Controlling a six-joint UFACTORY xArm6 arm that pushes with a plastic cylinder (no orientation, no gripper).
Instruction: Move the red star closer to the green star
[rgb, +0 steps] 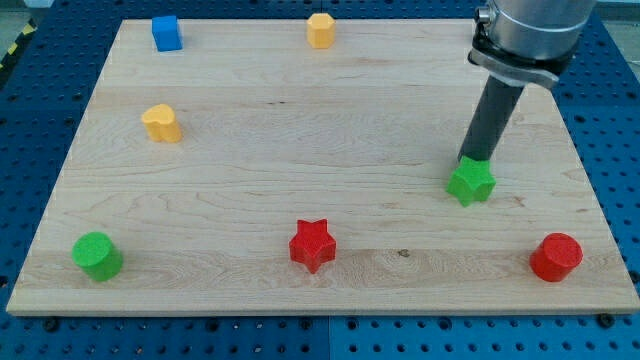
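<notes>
Our rod carries no jaws; our tip (473, 160) touches the green star block (471, 182) near the wooden table's (300, 180) right edge; the red star block (312, 244) sits mid-bottom.

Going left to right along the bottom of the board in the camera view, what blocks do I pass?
Green cylinder → red star → green star, sitting a bit higher with my tip right at its top edge → red cylinder.

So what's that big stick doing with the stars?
My tip sits right at the top edge of the green star, on the view's right. The red star lies apart, toward the view's bottom and left of it. I'm meant to push the green star closer to the red one; that's not yet done.
</notes>
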